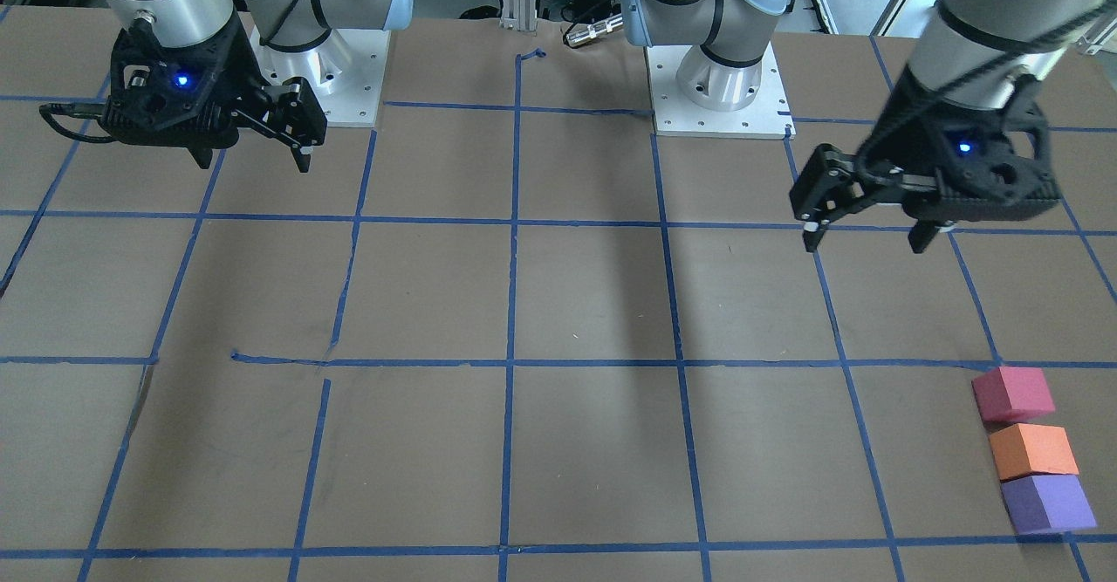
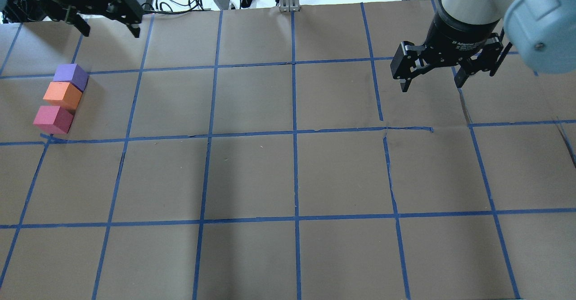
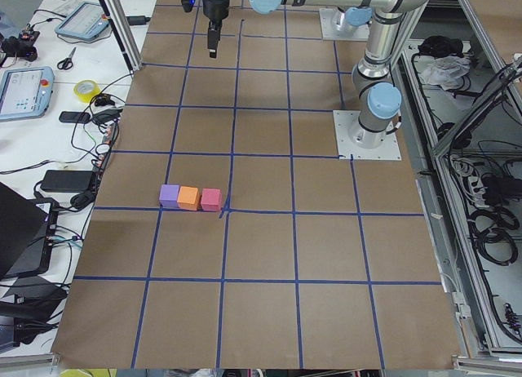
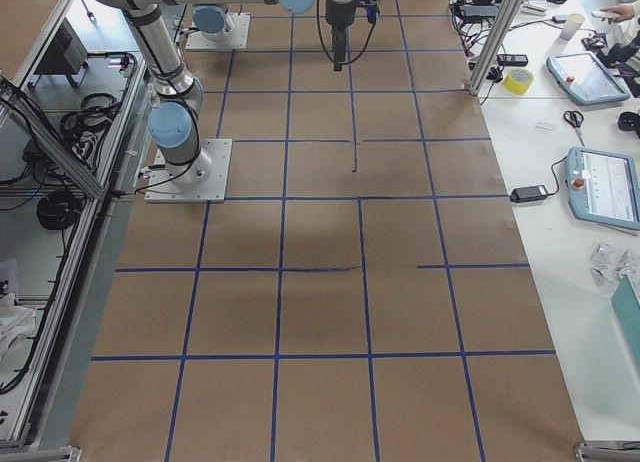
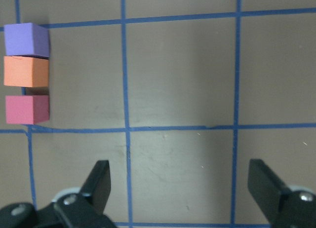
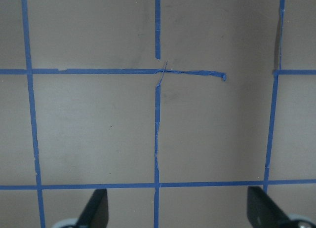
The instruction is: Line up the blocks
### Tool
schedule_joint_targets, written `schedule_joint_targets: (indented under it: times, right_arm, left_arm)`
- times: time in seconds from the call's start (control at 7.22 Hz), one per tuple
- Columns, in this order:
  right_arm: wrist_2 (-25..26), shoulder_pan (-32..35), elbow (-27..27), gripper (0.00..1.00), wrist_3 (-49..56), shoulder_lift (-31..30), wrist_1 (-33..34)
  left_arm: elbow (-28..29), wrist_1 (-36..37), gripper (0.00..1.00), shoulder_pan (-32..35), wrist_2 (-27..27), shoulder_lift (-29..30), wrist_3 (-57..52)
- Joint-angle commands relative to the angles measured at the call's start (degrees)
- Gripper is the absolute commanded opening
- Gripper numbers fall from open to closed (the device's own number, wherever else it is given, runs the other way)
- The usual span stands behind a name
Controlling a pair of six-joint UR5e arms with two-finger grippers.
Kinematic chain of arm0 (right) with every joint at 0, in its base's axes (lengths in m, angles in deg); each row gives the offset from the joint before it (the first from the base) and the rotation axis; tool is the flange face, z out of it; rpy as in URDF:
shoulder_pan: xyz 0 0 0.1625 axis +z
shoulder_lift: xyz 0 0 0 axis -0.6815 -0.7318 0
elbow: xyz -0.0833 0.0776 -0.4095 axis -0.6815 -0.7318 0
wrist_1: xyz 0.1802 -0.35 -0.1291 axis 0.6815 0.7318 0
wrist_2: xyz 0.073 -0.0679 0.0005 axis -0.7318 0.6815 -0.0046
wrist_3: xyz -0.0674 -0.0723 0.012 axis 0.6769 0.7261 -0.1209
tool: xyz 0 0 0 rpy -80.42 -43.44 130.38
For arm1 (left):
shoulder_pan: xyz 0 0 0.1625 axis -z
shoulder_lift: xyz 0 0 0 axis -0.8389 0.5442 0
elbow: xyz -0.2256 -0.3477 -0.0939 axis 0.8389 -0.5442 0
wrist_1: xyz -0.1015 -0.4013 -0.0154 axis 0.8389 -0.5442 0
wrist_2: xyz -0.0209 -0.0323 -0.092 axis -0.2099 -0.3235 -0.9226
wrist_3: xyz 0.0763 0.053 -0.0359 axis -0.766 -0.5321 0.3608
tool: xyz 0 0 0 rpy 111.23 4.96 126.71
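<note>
Blocks stand in a straight row on the counter: purple block and reddish-pink block flank the orange block, just beside it. Your left tool and right tool hang wide open, empty, well apart from the orange block. Nothing seems left.
</note>
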Motion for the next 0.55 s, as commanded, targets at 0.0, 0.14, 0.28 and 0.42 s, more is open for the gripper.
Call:
schedule_joint_targets:
  times: [0.0, 0.14, 0.28, 0.42]
  right_arm:
    - [0.0, 0.0, 0.0, 1.0, 0.0, 0.1, 0.0]
    - [0.0, 0.0, -0.1, 1.0, 0.0, 0.1, 0.0]
    - [0.0, 0.0, 0.0, 1.0, 0.0, 0.1, 0.1]
    - [0.0, 0.0, 0.0, 1.0, 0.0, 0.1, 0.1]
  left_arm:
    - [-4.4, 0.3, 1.0, 4.1, -0.5, -2.8, 6.6]
    - [-5.3, 0.3, 1.0, 4.0, -0.7, -3.3, 6.5]
    - [-5.3, 0.3, 1.0, 3.8, -0.6, -3.6, 6.5]
    - [-5.5, 0.3, 1.0, 3.8, -0.8, -3.6, 6.5]
